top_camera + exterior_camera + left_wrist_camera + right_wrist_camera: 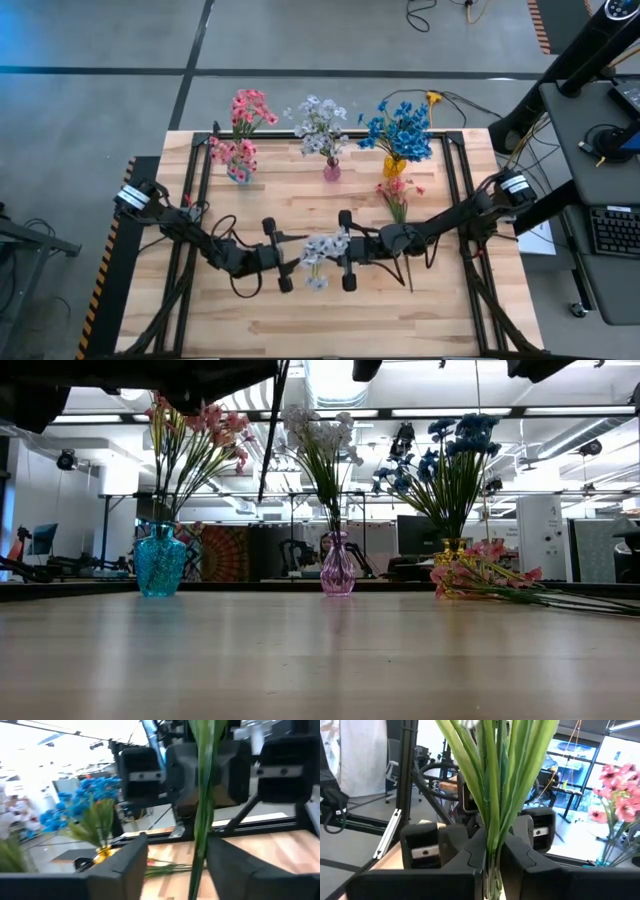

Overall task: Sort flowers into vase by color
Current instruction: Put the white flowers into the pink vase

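A pale lavender-white flower spray [322, 250] is held above the table's middle between my two grippers. My right gripper [491, 870] is shut on its green stems. My left gripper [180, 862] faces it from the table's left, open, with one finger on either side of the stem [199, 820] and not touching it. At the far edge stand a teal vase with pink flowers [240, 172], a pink vase with white flowers [331, 170] and a yellow vase with blue flowers [395, 165]. My right gripper pinches the bundle of thin green stems [492, 852] between its two fingers. The fingers come roughly level from the table's right and lie across the stems. The spray stands upright in the hold, blossoms [325, 245] on top, clear of the table.
A pink flower spray [398, 195] lies flat on the table in front of the yellow vase [452, 550]. The wooden tabletop [300, 320] is bare near its front edge. The arms' black frame rails [190, 200] run along both sides.
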